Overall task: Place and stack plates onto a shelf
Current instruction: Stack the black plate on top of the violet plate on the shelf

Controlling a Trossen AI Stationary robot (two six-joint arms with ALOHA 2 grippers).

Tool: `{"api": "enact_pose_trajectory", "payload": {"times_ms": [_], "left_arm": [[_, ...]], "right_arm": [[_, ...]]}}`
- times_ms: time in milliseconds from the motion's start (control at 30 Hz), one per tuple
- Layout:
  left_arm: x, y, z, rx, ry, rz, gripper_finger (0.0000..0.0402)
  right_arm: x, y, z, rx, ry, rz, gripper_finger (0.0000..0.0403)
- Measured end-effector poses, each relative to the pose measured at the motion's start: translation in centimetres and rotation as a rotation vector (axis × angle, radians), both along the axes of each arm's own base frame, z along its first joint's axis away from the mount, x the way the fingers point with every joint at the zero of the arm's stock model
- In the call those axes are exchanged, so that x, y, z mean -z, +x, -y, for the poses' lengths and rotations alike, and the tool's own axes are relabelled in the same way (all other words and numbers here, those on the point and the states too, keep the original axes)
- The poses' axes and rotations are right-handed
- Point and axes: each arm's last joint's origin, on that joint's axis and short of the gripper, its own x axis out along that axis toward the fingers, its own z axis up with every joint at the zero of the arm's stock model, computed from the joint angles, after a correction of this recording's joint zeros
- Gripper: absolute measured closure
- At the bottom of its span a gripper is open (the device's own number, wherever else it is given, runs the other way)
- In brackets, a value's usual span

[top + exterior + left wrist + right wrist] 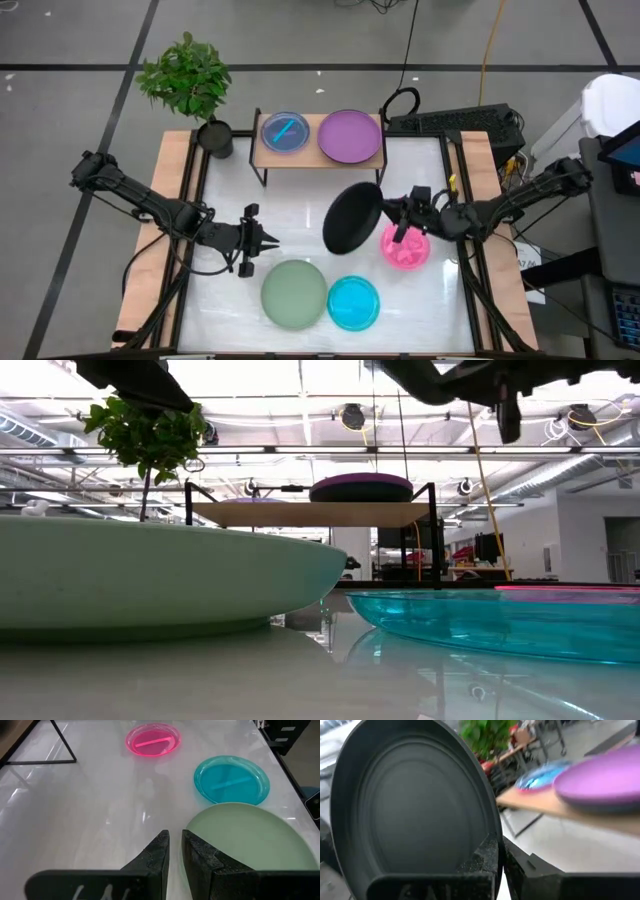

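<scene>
The right gripper (385,214) pinches the rim of a black plate (352,218), holding it lifted and tilted above the middle of the white tabletop (300,215), between the shelf (318,156) and the plates lying nearer the front edge. In the right wrist view the dark fingers (487,857) close on the edge of the black plate (410,805), whose hollow face fills most of that picture, with the shelf's wooden top (555,807) beyond it.

On the shelf sit two stacks of plates side by side, topped by a small cyan translucent plate (285,131) on the left half and a larger purple plate (350,135) on the right half. In the low view the purple plate (361,487) rests on a dark plate on the light wooden top (310,514).

The left gripper (262,241) hovers over bare tabletop just behind the sage green plate (294,294), its fingers (159,855) pressed nearly together and holding nothing. Beside the green plate, to its right, lies a cyan plate (353,303); the two are close, and whether they touch I cannot tell. A pink translucent plate (406,246) lies flat under the right arm's wrist, near the lifted black plate.

A potted plant (190,82) stands at the far left corner beside the shelf
</scene>
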Motion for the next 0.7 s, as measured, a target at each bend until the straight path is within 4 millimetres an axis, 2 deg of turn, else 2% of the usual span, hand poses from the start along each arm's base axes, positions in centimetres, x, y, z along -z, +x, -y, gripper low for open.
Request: {"api": "enact_pose_trajectory", "payload": {"times_ms": [333, 700], "left_arm": [[0.0, 0.0, 0.0, -0.009, -0.014, -0.001, 0.0344], [0.1, 0.0, 0.0, -0.013, -0.017, -0.008, 0.0344]], "right_arm": [[-1.8, 0.4, 3.7, 0.193, -0.144, 0.070, 0.0402], [-2.5, -0.3, 8.8, 0.460, -0.203, 0.071, 0.0403]]}}
